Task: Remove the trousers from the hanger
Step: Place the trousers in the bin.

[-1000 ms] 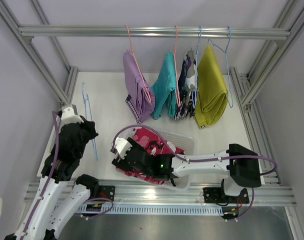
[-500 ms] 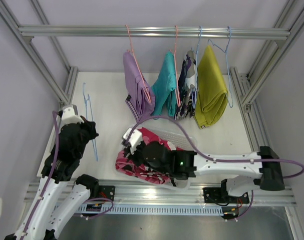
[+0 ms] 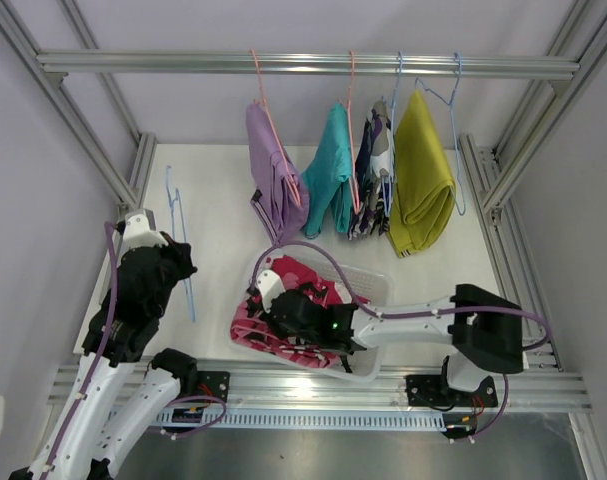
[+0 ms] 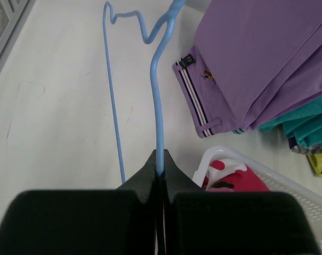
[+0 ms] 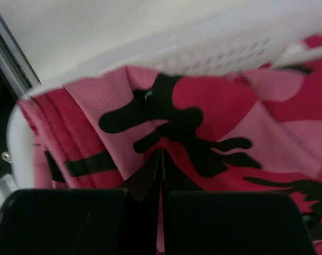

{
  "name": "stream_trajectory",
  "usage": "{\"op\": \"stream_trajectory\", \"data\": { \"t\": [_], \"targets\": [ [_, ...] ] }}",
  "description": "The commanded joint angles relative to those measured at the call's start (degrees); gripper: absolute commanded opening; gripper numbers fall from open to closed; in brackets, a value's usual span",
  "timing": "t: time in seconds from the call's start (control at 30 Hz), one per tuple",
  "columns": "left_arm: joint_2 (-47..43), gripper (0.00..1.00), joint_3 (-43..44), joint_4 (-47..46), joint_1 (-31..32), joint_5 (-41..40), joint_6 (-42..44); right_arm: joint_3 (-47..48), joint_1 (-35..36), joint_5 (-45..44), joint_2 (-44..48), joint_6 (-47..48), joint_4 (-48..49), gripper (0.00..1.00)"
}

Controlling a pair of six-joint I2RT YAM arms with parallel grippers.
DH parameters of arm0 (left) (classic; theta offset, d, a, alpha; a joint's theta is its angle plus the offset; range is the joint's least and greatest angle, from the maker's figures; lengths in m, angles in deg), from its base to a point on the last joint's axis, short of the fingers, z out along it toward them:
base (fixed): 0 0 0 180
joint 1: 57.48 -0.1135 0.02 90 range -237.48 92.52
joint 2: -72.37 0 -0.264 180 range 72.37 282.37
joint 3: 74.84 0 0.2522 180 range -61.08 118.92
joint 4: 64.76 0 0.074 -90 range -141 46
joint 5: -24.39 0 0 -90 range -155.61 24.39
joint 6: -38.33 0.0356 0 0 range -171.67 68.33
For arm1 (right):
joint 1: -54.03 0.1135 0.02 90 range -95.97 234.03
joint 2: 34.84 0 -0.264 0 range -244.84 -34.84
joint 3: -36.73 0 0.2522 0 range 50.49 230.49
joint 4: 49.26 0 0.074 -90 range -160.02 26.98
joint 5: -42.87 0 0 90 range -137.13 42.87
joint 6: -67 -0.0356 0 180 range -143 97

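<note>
Pink trousers (image 3: 288, 272) lie in the 6 o'clock basket (image 3: 371, 286), right hand (image 5: 159, 157) closed against them; left hand (image 4: 159, 169) clamps blue hanger (image 4: 156, 95).

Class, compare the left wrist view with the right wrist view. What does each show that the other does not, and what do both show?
Only the left wrist view shows the left gripper shut on a blue hanger, with the lilac trousers and teal trousers hanging beyond. Only the right wrist view shows the right gripper, shut, its tips against cloth. Both show the pink-red trousers lying in the white basket.
</note>
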Motion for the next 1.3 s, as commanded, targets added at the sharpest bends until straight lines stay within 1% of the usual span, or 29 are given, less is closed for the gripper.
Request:
{"op": "stream_trajectory", "data": {
  "t": [0.0,0.07,0.17,0.4,0.47,0.57,0.73,0.83,1.0,1.13,1.27],
  "targets": [
    [-0.7,0.0,-0.4,-1.0,0.5,1.2,1.5,-0.3,0.0,3.4,-4.4,-4.7,5.6,0.0],
    [-0.7,0.0,-0.1,-1.0,0.5,1.3,1.5,-0.4,0.1,3.3,-5.5,-4.9,5.8,0.0],
    [-0.7,0.0,-0.2,-1.1,0.5,1.5,1.6,-0.7,0.3,1.9,-4.6,-4.9,5.5,0.0],
    [-0.9,0.0,-0.1,-1.2,0.5,1.7,1.6,0.5,-0.4,-3.2,3.4,-0.6,1.7,0.0],
    [-0.9,0.0,-0.2,-1.1,0.4,1.8,1.6,0.7,-1.5,-4.7,5.4,1.1,0.9,0.0],
    [-0.9,0.01,-0.3,-1.2,0.5,1.9,1.6,0.7,-3.8,-5.8,5.9,1.8,0.5,0.0],
    [-0.8,0.0,-0.2,-1.2,0.6,2.0,1.7,-2.3,-7.4,-2.2,3.4,0.1,3.1,0.0],
    [-0.9,0.0,-0.2,-1.2,0.7,2.1,1.7,-3.5,-8.6,-0.1,-0.7,-1.3,5.8,0.0],
    [-0.6,0.01,-0.2,-1.4,0.8,2.5,1.9,-3.0,-9.1,1.6,-8.6,-2.7,7.0,0.0],
    [-0.5,0.01,-0.7,-1.4,0.9,3.0,2.0,-2.2,-8.8,2.1,-9.9,-2.8,6.7,0.0],
    [-0.5,0.0,-0.3,-1.4,1.0,3.0,2.2,-0.7,-8.6,0.7,-8.8,-1.5,4.4,0.0]
  ]
}}
